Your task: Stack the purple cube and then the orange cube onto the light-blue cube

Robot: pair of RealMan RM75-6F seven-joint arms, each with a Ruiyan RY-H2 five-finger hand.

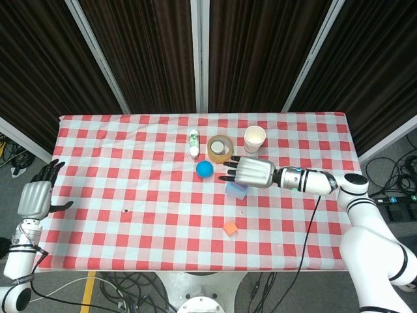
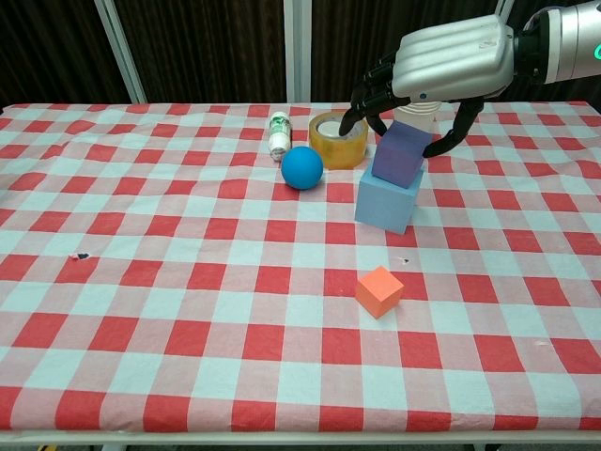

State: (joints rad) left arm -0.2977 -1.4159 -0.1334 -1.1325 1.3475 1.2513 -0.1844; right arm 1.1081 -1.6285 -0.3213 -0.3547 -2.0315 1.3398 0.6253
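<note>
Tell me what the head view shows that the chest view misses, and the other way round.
Only the head view shows the left hand, open off the table's left edge, and the paper cup in full. Only the chest view shows the purple cube held tilted in the right hand at the top of the light-blue cube. Both show the right hand above the light-blue cube, the orange cube, the blue ball and the tape roll.

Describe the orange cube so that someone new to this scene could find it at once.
On the red-and-white checked table, look near the front edge, nearer than the light-blue cube with the purple cube held at its top. The orange cube sits alone there, touching nothing. It is the smallest cube and the only orange thing.
</note>
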